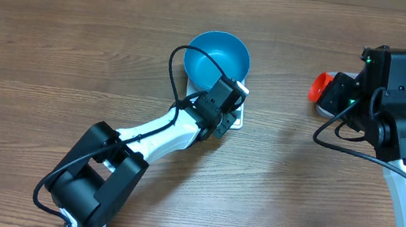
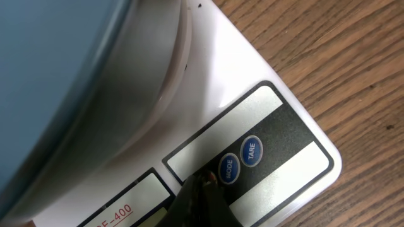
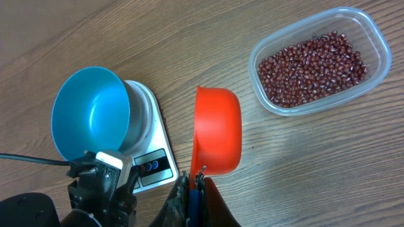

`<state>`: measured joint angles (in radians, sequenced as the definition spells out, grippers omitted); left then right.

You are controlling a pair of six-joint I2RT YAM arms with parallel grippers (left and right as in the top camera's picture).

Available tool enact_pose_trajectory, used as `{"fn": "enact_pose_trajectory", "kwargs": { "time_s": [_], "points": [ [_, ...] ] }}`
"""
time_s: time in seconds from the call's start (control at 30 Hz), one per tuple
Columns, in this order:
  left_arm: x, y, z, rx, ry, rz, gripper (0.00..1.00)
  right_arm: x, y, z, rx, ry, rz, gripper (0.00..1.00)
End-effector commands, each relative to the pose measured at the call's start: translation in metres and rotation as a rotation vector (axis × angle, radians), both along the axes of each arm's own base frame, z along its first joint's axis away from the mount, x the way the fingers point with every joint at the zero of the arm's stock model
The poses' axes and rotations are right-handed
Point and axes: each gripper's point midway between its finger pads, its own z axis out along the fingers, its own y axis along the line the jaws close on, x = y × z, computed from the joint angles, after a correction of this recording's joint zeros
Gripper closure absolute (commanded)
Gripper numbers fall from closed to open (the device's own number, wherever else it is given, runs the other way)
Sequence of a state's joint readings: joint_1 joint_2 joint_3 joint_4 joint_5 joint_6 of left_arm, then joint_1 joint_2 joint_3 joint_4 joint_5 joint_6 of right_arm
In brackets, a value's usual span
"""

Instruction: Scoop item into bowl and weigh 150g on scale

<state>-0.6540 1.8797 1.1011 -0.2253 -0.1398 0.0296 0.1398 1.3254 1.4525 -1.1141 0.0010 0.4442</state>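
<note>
I have the left gripper [image 2: 201,192] clenched on nothing, its dark tip down on the button panel of the flat white rectangular kitchen scale [image 2: 233,69]. The tip sits at the edge of the round blue MODE button [image 2: 228,168], with the TARE button [image 2: 251,151] just beside it. That is my main worry. If I am meant to zero the scale, a press here could hit the red button beside MODE instead, and the weight of the round teal-blue bowl [image 3: 88,113] would count toward the target. A hard or off-centre push could also slide the scale on the wooden table [image 1: 53,45] or rock the bowl, which rests on the platform and overhangs it.

The right gripper [image 3: 196,183] is clamped on the handle of the orange plastic scoop [image 3: 216,126], which looks empty. The small dark red beans [image 3: 312,63] all lie in the clear rounded-rectangular plastic tub [image 3: 254,63], well apart from the bowl. The bowl is empty, so scooping has not begun. The scoop hangs high by the tub; a careless swing could knock the bowl.

Readable writing: "MODE" and "TARE" in white on the buttons, and red print ending "-400" on the panel. The characters before it are cut off.
</note>
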Motion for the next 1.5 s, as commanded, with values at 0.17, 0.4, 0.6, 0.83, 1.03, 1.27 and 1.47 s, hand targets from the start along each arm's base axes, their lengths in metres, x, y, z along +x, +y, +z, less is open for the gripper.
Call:
{"fn": "enact_pose_trajectory", "kwargs": {
  "time_s": [0.17,0.4,0.6,0.83,1.03,1.27,1.47],
  "points": [
    [-0.002,0.000,-0.006,0.005,0.019,-0.018,0.96,0.003,0.000,0.008,-0.006,-0.025,0.001,0.96],
    [-0.004,0.001,-0.015,0.015,0.036,-0.019,0.96,0.003,0.000,0.008,-0.006,-0.025,0.001,0.96],
    [-0.007,0.005,-0.034,0.048,0.069,-0.021,0.96,0.003,0.000,0.008,-0.006,-0.026,0.001,0.96],
    [-0.004,0.005,-0.027,0.046,0.050,-0.017,0.96,0.003,0.000,0.008,-0.006,-0.025,0.001,0.96],
    [0.000,-0.001,0.013,-0.020,0.000,-0.002,0.96,0.003,0.000,0.008,-0.006,-0.025,0.001,0.96],
    [-0.017,0.000,0.093,-0.161,-0.048,0.020,0.94,0.003,0.000,0.008,-0.006,-0.025,0.001,0.96],
    [-0.031,0.011,0.138,-0.208,-0.101,0.024,0.00,0.003,0.000,0.008,-0.006,-0.025,0.001,0.96]
  ]
}}
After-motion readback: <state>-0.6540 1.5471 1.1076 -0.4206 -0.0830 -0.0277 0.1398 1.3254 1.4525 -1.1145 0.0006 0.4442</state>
